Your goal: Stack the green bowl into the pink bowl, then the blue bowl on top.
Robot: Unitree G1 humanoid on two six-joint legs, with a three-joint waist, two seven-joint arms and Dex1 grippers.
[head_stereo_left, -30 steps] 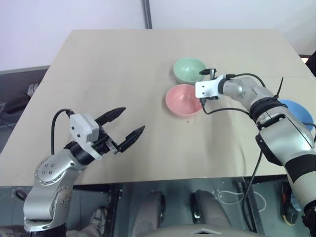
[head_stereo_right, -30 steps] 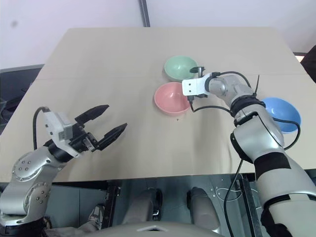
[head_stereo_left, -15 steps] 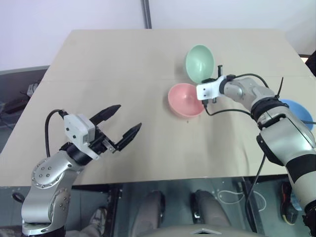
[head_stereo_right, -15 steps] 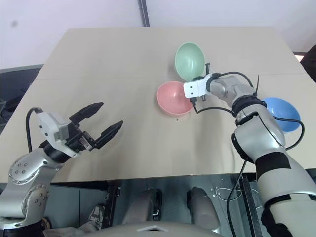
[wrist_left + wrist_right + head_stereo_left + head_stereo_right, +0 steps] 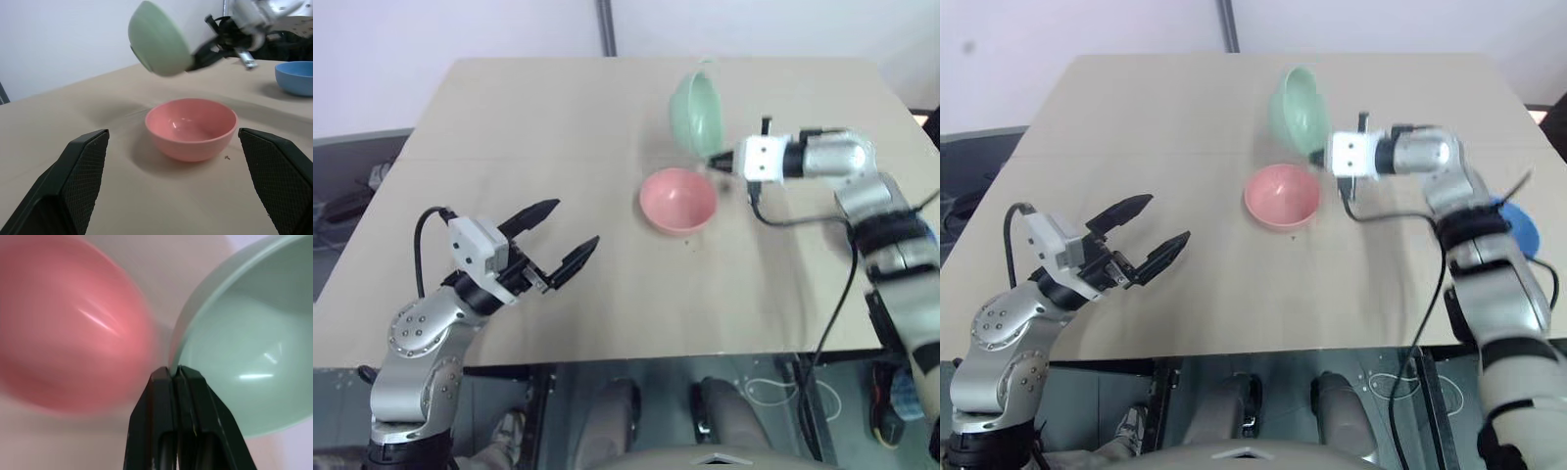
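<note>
My right gripper (image 5: 717, 161) is shut on the rim of the green bowl (image 5: 694, 106). It holds the bowl off the table, tipped on its edge with the hollow facing right. In the right wrist view the closed fingertips (image 5: 172, 375) pinch that rim. The pink bowl (image 5: 677, 199) stands upright on the table just in front of and below the green one, and it holds nothing. The blue bowl (image 5: 295, 77) sits to the right, partly hidden behind my right arm (image 5: 1520, 227). My left gripper (image 5: 576, 223) hovers open at the near left, its fingers (image 5: 78, 176) pointing at the pink bowl.
The tan table (image 5: 509, 117) has bare surface across its left half and near edge. A dark pole (image 5: 604, 27) rises behind the far edge. A black cable (image 5: 832, 294) loops down from my right wrist.
My right gripper has shut on the green bowl's rim, raised it off the table and tipped it on edge while drawing back. The left arm has stayed in place.
</note>
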